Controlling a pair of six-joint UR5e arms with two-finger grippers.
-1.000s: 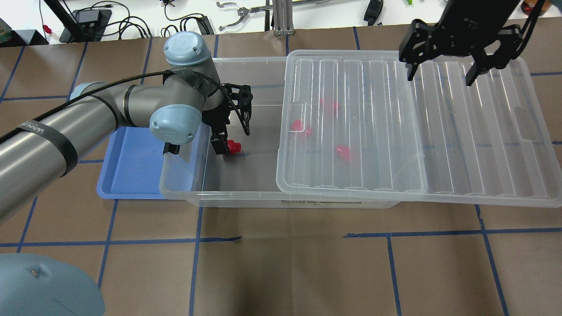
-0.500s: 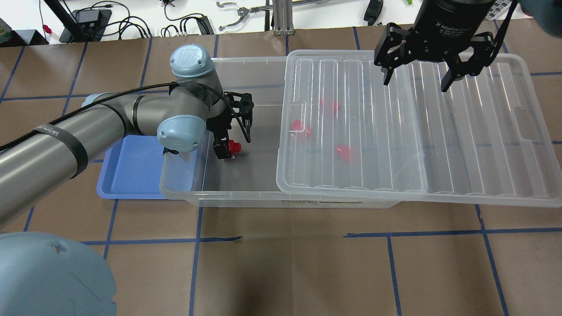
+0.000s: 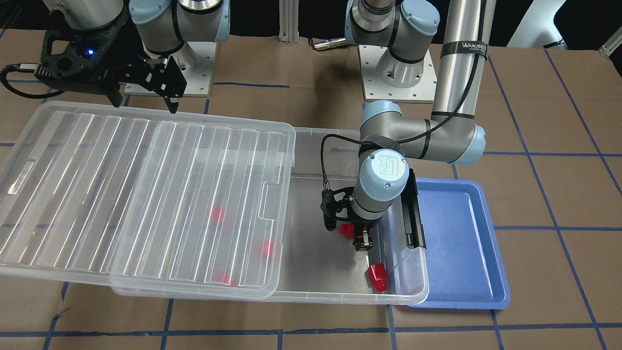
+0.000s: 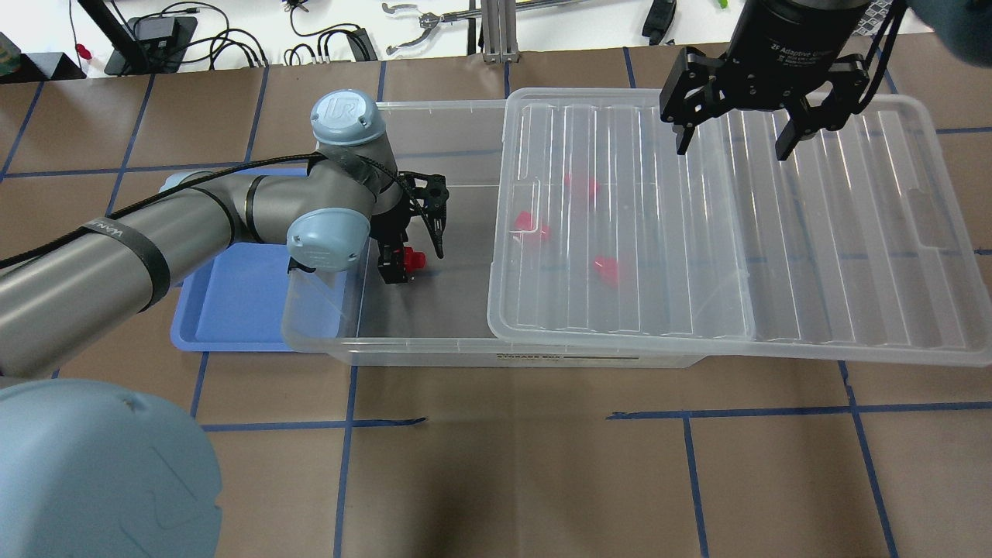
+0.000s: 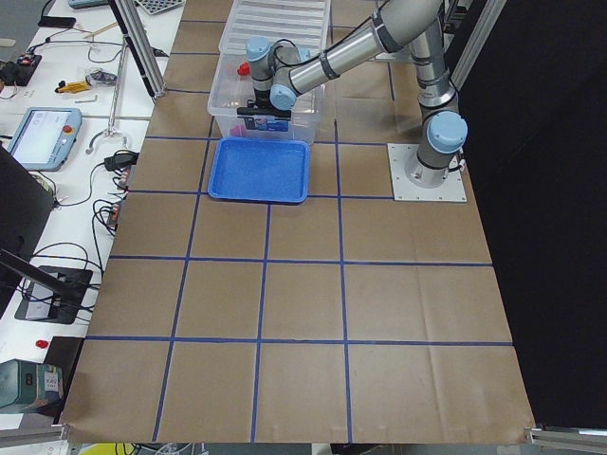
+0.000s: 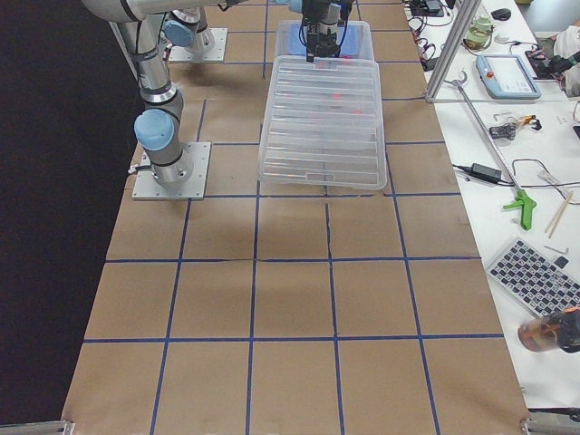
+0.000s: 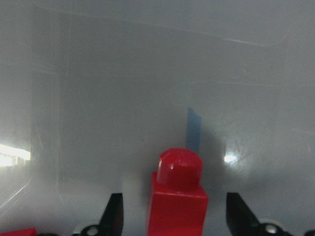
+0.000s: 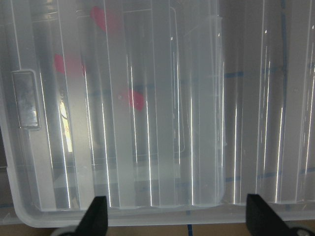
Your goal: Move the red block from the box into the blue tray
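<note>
The clear box point(image 4: 403, 350) lies across the table, its ribbed lid point(image 4: 814, 248) slid toward my right side. My left gripper point(image 4: 411, 259) is down inside the box's uncovered end, open, with a red block point(image 4: 409, 260) between its spread fingers; the left wrist view shows the block point(image 7: 177, 196) with gaps on both sides. The blue tray point(image 4: 232, 302) lies just outside that end of the box. A second red block point(image 3: 378, 278) lies by the box's end wall. Three more show blurred under the lid point(image 3: 217, 214). My right gripper point(image 4: 733, 146) hovers open over the lid.
A black latch bar point(image 3: 415, 214) stands on the box's end wall between my left gripper point(image 3: 347, 232) and the tray point(image 3: 457, 243). The lid overhangs the box's far end. Tools and cables lie past the table's back edge point(image 4: 434, 31).
My right gripper has swung left over the lid and stopped. My left arm's elbow has shifted right; its gripper has come down around the red block, which has not moved.
</note>
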